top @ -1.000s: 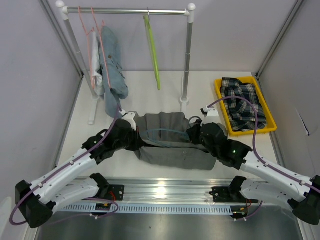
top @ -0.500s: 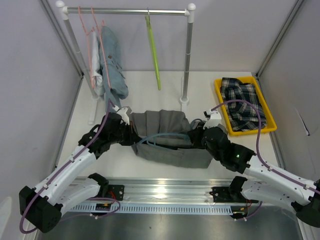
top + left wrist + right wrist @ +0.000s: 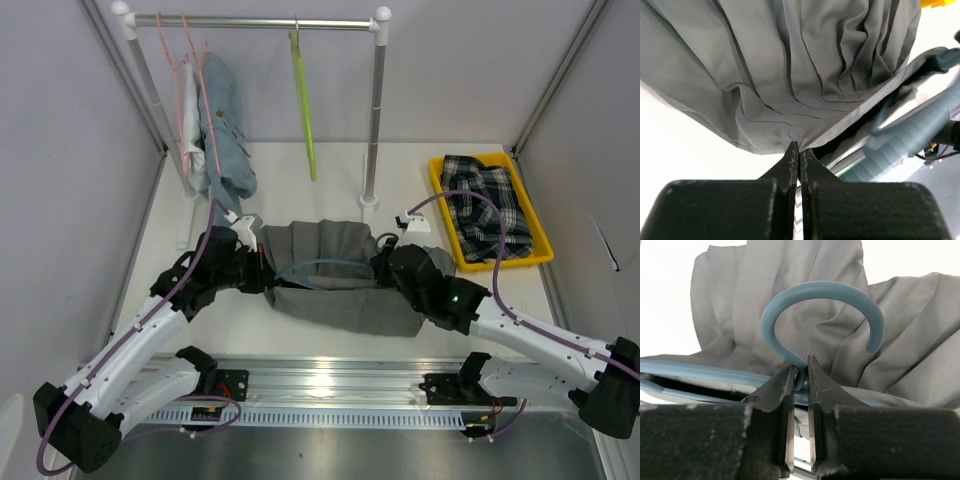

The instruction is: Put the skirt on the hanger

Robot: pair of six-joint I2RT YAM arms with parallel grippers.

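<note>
Threading step: left gripper [image 3: 799,146] is pinching skirt [image 3: 790,75] edge, right gripper [image 3: 800,371] is clamping hanger [image 3: 815,289] neck (hook toward 12 o'clock). Next probably needs hanger arms feeding inside the waistband.

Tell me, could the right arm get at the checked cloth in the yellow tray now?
Likely yes: nothing stands between it and the dark checked cloth, but the right hand is shut on the light-blue plastic hanger, so it must let go first.
</note>
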